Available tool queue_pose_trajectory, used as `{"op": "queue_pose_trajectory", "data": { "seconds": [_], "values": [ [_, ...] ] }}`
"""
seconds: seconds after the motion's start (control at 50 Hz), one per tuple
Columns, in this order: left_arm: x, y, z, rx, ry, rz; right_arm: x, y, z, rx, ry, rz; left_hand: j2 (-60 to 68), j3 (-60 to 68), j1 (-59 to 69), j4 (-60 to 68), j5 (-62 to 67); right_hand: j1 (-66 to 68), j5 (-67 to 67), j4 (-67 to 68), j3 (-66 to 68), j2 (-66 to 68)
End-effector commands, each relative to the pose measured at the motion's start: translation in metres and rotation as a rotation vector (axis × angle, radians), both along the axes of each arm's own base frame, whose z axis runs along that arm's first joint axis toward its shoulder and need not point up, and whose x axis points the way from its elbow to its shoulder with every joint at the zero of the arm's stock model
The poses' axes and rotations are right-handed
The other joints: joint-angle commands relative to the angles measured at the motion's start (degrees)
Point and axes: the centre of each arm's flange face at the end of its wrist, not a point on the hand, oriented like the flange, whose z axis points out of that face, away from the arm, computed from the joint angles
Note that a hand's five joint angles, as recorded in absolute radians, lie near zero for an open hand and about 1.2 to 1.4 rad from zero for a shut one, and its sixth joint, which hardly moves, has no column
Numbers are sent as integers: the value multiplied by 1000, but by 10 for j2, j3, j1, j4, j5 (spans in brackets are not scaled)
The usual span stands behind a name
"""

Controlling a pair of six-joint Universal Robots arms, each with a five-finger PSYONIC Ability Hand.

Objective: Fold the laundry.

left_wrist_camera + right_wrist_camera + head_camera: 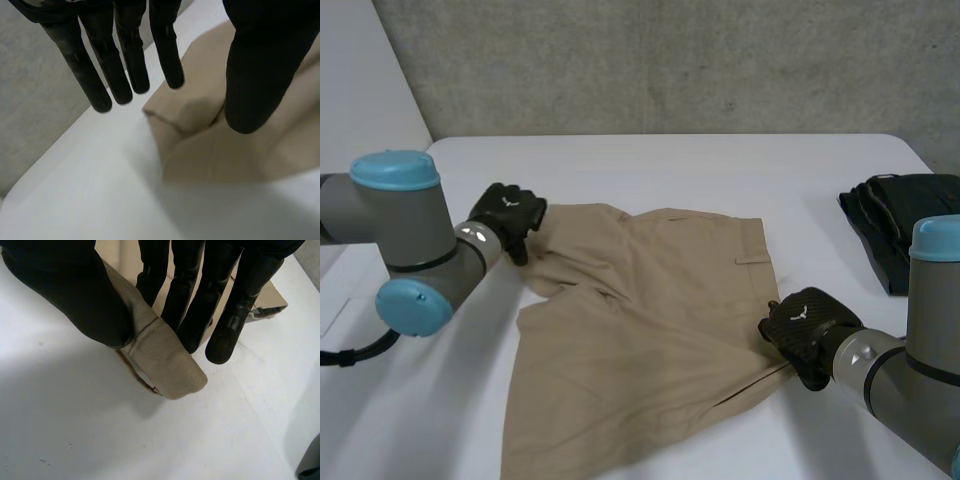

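In the head view you see the tan shorts (640,320) spread flat on the white table (720,170). The left hand (507,215) is at their far left corner and the right hand (807,330) at their right edge. Dark clothes (900,215) lie well apart. In the left wrist view, your fingers (127,70) hang straight and spread over that corner. In the right wrist view, thumb (75,295) and fingers pinch a fold of the shorts' edge.

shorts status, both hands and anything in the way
Left hand open, over far left corner of beige shorts. Right hand pinching their right edge. Dark clothes pile at table's right side, apart from them.
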Motion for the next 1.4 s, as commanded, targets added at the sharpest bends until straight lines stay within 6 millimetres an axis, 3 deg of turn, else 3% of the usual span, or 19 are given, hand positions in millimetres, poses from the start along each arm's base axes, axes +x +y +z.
{"op": "queue_pose_trajectory", "data": {
  "seconds": [0.02, 0.22, 0.78, 0.98, 1.24, 1.32, 1.36, 1.4],
  "values": [
    [-9, -9, -17, 51, 46, -43, -1, 2, -2, 7, 3, 0, 203, 203, 191, 202, 203, 242, 130, 119, 120, 131],
    [-9, -12, -31, 81, 36, -41, 0, 0, -2, -1, -1, 1, 146, 146, 134, 145, 146, 242, 130, 119, 120, 131],
    [-1, -11, -35, 61, -95, -5, 0, -2, -2, -11, -5, -2, 88, 89, 76, 88, 89, 242, 130, 119, 120, 131],
    [12, -20, -35, 47, -121, 79, 0, -1, -2, -11, -5, 0, 48, 49, 36, 47, 49, 242, 130, 119, 120, 131],
    [12, -19, -42, 64, -126, 77, 0, -2, -2, -12, -6, 0, 103, 104, 91, 103, 104, 242, 130, 119, 120, 131],
    [13, -19, -41, 66, -127, 80, 0, -2, -2, -12, -6, -2, 218, 218, 206, 217, 218, 242, 130, 119, 120, 131],
    [15, -20, -41, 67, -129, 87, 0, -2, -1, -14, -7, -2, 360, 361, 348, 360, 361, 242, 130, 119, 120, 131],
    [15, -20, -40, 64, -129, 92, 0, -2, -1, -14, -7, -2, 419, 420, 407, 419, 420, 242, 130, 119, 120, 131]
  ]
}}
